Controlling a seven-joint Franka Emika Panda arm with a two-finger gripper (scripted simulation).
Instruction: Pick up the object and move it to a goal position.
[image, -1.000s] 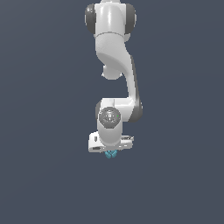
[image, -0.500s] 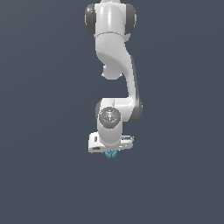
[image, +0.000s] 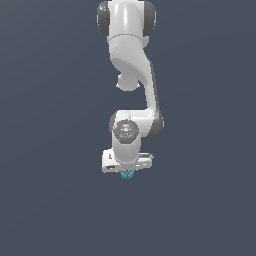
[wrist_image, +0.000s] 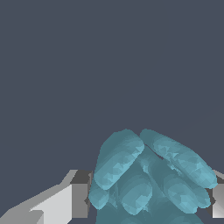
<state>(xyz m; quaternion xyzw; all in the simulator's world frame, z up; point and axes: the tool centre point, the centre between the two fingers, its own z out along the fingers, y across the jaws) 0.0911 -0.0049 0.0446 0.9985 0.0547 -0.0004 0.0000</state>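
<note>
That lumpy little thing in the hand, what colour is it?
Teal-blue object, clearest in the wrist view.

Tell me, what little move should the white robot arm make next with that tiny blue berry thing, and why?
Probably keep the hand closed and carry it on toward the goal. In the wrist view, the lumpy teal-blue berry-like cluster sits between the two grey fingers, filling the gap. It is already held and moving with the hand.

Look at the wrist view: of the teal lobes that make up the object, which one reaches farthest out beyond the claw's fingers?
The long lobe of the teal object slanting out toward the white finger; the other lobes are shorter and bunched together.
</note>
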